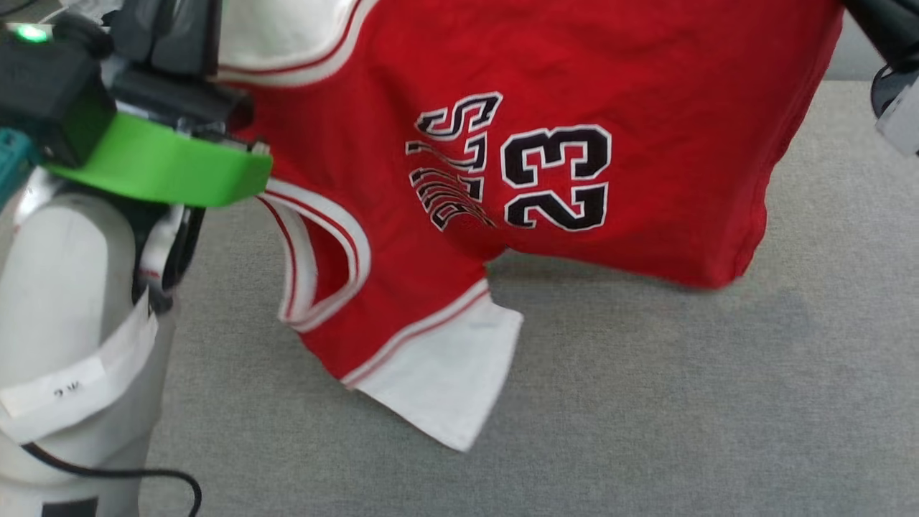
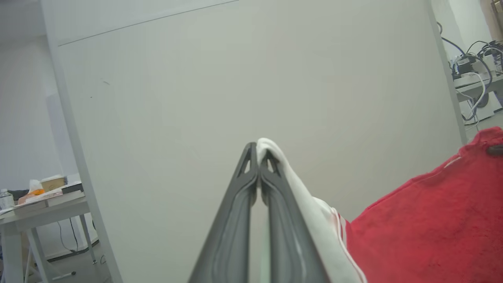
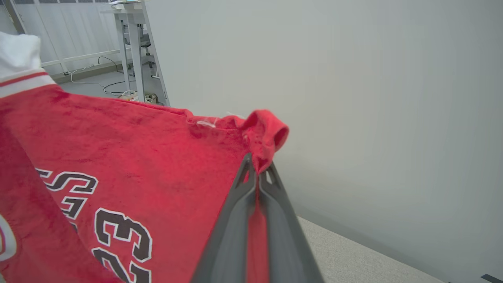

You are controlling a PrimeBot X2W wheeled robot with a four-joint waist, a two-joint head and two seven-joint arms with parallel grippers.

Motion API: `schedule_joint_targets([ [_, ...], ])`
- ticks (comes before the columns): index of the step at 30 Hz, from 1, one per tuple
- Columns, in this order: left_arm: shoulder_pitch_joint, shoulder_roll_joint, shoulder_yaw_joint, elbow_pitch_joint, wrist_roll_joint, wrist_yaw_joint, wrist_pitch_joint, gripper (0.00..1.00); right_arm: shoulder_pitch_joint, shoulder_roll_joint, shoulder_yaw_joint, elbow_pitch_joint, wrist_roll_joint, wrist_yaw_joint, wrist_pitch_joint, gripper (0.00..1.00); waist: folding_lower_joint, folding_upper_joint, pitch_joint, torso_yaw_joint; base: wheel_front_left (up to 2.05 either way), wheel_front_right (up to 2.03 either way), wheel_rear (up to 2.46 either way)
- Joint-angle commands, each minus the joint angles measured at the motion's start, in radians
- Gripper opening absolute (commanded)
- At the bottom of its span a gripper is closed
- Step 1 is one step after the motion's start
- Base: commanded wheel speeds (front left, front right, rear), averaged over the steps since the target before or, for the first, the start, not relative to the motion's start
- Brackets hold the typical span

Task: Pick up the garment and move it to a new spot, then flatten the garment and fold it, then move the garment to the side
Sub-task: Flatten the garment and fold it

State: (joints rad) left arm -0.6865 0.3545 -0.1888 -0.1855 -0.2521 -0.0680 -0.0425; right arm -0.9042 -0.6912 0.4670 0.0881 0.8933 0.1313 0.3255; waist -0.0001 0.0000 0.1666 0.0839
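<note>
The garment (image 1: 646, 108), a red jersey with white sleeves and a black "23", hangs stretched above the grey table (image 1: 682, 402) between my two arms. One white sleeve droops at the lower middle, touching or close to the table. My left gripper (image 2: 258, 151) is shut on a white sleeve (image 2: 302, 196). My right gripper (image 3: 257, 167) is shut on a red corner of the garment (image 3: 157, 149) near its hem. In the head view my left arm (image 1: 79, 287) stands at the left edge, and part of the right arm (image 1: 894, 86) shows at the top right.
A pale wall (image 3: 353, 98) rises just behind the table. A desk with cups (image 2: 43, 196) stands at the far left of the left wrist view, and cables and gear (image 2: 475, 74) at its right. A black cable (image 1: 129, 477) trails by my left arm.
</note>
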Motion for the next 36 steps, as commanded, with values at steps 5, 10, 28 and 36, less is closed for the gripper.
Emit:
schedule_joint_targets([
  [5, -0.228, -0.018, -0.001, 0.107, -0.042, -0.025, 0.026, 0.0, -0.092, 0.03, -0.066, 0.027, -0.053, -0.001, -0.001, 0.0, 0.0001, 0.0, 0.059, -0.024, 0.0, 0.0, 0.0],
  [10, -0.499, -0.022, -0.029, 0.303, -0.054, -0.047, 0.015, 0.0, -0.259, 0.055, -0.107, 0.121, -0.125, -0.001, 0.006, 0.0, 0.0001, 0.0, 0.157, -0.029, 0.0, 0.0, 0.0],
  [28, -1.164, -0.051, -0.144, 0.84, -0.037, -0.062, -0.142, 0.0, -0.831, 0.171, -0.022, 0.544, -0.244, -0.001, -0.155, 0.0, 0.0001, 0.0, 0.372, -0.063, 0.0, 0.0, 0.0],
  [36, -1.141, -0.043, -0.205, 0.968, -0.093, -0.062, -0.199, 0.0, -0.825, 0.187, 0.099, 0.632, -0.178, -0.001, -0.216, 0.0, 0.0001, 0.0, 0.402, -0.06, 0.0, 0.0, 0.0],
])
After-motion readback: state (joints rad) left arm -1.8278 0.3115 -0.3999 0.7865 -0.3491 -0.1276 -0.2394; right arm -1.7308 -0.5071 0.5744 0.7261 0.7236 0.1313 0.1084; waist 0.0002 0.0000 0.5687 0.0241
